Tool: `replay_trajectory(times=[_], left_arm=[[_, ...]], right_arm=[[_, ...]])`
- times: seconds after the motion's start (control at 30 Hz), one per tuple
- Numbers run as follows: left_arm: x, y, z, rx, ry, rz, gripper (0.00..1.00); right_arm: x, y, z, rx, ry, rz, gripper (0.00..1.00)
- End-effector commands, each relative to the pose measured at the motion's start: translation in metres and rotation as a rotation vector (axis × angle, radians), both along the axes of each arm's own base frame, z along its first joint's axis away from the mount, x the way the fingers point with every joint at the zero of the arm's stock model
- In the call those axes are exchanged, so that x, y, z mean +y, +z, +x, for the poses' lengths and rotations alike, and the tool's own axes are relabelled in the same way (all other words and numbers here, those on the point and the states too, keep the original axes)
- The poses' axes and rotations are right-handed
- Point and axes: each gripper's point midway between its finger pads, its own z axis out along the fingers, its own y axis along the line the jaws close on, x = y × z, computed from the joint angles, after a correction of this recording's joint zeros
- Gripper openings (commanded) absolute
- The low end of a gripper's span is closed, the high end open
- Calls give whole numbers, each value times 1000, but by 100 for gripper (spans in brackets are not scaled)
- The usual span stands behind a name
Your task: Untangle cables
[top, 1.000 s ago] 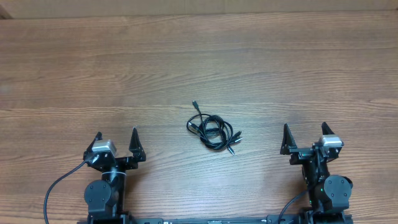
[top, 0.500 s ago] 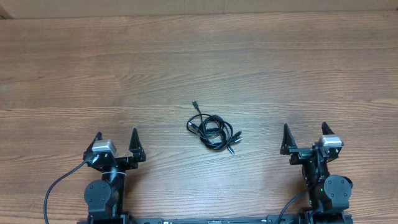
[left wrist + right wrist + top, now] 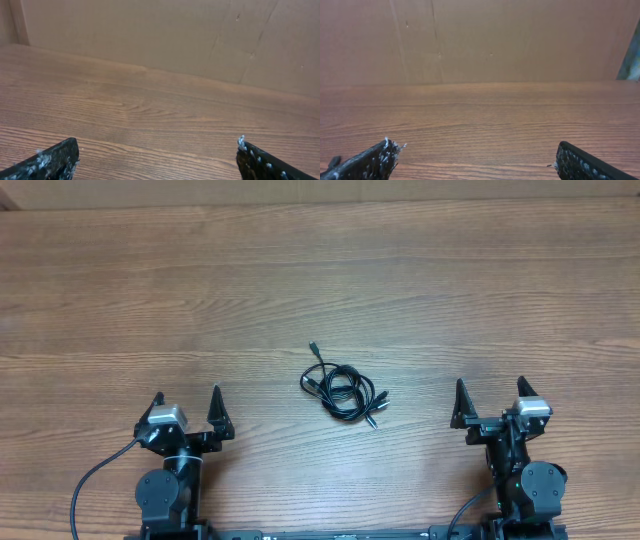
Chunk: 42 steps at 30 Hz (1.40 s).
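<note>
Your left gripper [image 3: 187, 394] and right gripper [image 3: 490, 383] stand released, empty. You see the cables [image 3: 342, 390] coiled between them, stretched diagonally from far-left to near-right.

The cables [image 3: 341, 389] are lying in one tangled bundle on the table [image 3: 320, 270], near its middle, with one plug end [image 3: 313, 346] reaching out toward the far side. The left gripper [image 3: 187, 395] is sitting at the near edge, well apart from the bundle and to its left; the right gripper [image 3: 490, 385] is sitting at the near edge to the bundle's right, likewise well apart. The bundle is lying between the two and slightly farther out. Behind the table's far edge, a wall [image 3: 150, 35] is standing, showing in both wrist views
</note>
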Motion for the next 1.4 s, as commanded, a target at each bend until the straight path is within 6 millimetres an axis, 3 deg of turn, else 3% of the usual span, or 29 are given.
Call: replay_trajectory(times=[0.0,0.5,0.6,0.8,0.87,1.1,1.37], left_arm=[[-1,-1,0,-1,-5,12,99],[-8,5,0,-23,-46,10,100],[-11,19,-3,-29,-61,15,100],[-13,77,-26,-31,-70,50,100],[-14,85,-32,-9,-72,37,100],[-21,116,-38,163,-112,16,100],[-21,111,-15,531,-113,-60,100]], right_arm=[[-3,-1,0,-4,-15,2,100],[-3,-1,0,-4,-15,2,100],[-3,-1,0,-4,-15,3,100],[-3,-1,0,-4,-15,3,100],[-3,-1,0,-4,-15,2,100],[-3,-1,0,-4,-15,3,100],[-3,-1,0,-4,-15,2,100]])
